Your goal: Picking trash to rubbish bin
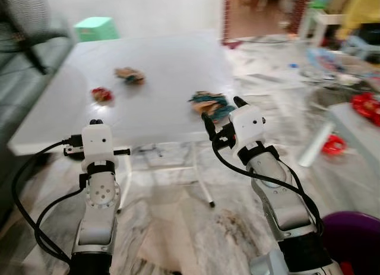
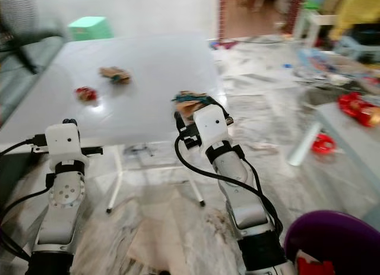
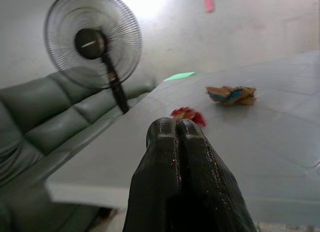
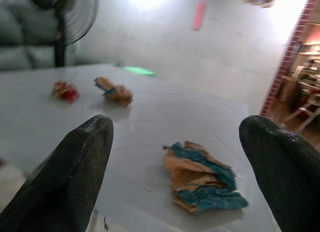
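I see my right gripper (image 4: 177, 142) spread wide just short of the teal-and-tan wrapper (image 4: 202, 177) near the white table's (image 1: 166, 67) front edge — apart, untouched. My left gripper (image 3: 176, 128) is pinched closed.

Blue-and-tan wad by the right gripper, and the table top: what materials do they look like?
Blue-and-tan wad: looks like crumpled paper or thin card, matte, with creased folds and torn tan edges; a printed wrapper is possible. Table: smooth white top with a soft sheen, probably plastic or laminate; the head views are too blurred to settle which. The open right gripper faces the wad.
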Robot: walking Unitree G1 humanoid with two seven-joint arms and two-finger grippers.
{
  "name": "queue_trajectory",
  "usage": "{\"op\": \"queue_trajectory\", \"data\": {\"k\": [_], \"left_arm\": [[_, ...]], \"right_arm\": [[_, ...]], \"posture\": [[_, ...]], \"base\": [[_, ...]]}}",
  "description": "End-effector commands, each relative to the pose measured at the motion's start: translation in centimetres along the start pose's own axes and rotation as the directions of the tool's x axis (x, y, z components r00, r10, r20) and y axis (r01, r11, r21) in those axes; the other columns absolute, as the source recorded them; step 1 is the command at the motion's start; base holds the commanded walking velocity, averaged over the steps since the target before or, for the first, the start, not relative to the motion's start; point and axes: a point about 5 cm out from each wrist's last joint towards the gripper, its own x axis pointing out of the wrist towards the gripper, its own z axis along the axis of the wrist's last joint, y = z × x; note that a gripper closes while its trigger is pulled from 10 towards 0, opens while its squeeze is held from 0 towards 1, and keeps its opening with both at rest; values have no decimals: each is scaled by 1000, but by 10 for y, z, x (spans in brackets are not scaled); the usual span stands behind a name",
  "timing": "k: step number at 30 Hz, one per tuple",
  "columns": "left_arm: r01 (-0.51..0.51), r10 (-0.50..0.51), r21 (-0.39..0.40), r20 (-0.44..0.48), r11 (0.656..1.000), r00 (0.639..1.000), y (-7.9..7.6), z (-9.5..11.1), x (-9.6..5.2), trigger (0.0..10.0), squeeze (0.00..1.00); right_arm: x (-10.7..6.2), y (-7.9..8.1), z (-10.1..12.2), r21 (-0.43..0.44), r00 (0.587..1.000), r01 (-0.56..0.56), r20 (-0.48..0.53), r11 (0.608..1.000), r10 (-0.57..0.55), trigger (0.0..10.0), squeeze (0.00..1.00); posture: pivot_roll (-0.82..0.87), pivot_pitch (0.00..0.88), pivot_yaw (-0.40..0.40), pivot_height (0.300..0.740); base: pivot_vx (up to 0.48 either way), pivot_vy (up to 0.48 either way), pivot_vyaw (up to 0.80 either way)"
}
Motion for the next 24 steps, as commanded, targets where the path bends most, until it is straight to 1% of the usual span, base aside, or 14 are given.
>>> {"op": "queue_trajectory", "data": {"k": [1, 4, 7, 8, 9, 12, 15, 19, 24], "left_arm": [[-16, 16, 14, 21, 1000, 1000, 4, 3, 3, 10000, 0], [-3, 3, 11, 23, 1000, 1000, 3, 4, 4, 10000, 0], [58, -57, -20, 19, 998, 998, -3, 5, 5, 10000, 0], [58, -57, -20, 19, 998, 998, -3, 5, 5, 10000, 0], [90, -89, -23, 26, 996, 996, -7, 7, 4, 10000, 0], [151, -149, -54, 40, 987, 988, -16, 10, 3, 10000, 0], [178, -175, -66, 49, 982, 983, -19, 12, 3, 10000, 0], [183, -180, -65, 50, 981, 982, -20, 13, 3, 10000, 0], [208, -204, -87, 50, 974, 978, -25, 13, 2, 10000, 0]], "right_arm": [[3, 6, 4, 7, 999, -23, 24, 1000, 23, 10000, 0], [4, 7, 5, 5, 999, -27, 27, 1000, 26, 10000, 0], [3, 9, 5, 6, 999, -30, 32, 1000, 30, 10000, 0], [3, 9, 5, 6, 999, -30, 32, 1000, 30, 10000, 0], [3, 9, 5, 8, 999, -30, 34, 1000, 30, 10000, 0], [3, 11, 6, 14, 999, -34, 41, 999, 34, 10000, 0], [3, 13, 6, 19, 998, -49, 47, 999, 48, 10000, 0], [3, 14, 7, 16, 997, -54, 50, 998, 53, 10000, 0], [3, 14, 7, 19, 996, -65, 54, 998, 64, 10000, 0]], "posture": [[5, 4, 8, 740], [2, 6, 20, 740], [-2, 8, 28, 740], [-2, 8, 28, 740], [-8, 8, 40, 740], [-8, 8, 43, 740], [-9, 8, 43, 740], [-10, 8, 44, 740], [-12, 8, 42, 740]], "base": [[0, 0, 800], [0, 0, 800], [0, 0, 800], [0, 0, 800], [0, 0, 800], [0, 0, 800], [0, 0, 800], [0, 0, 800], [0, 0, 800]]}}
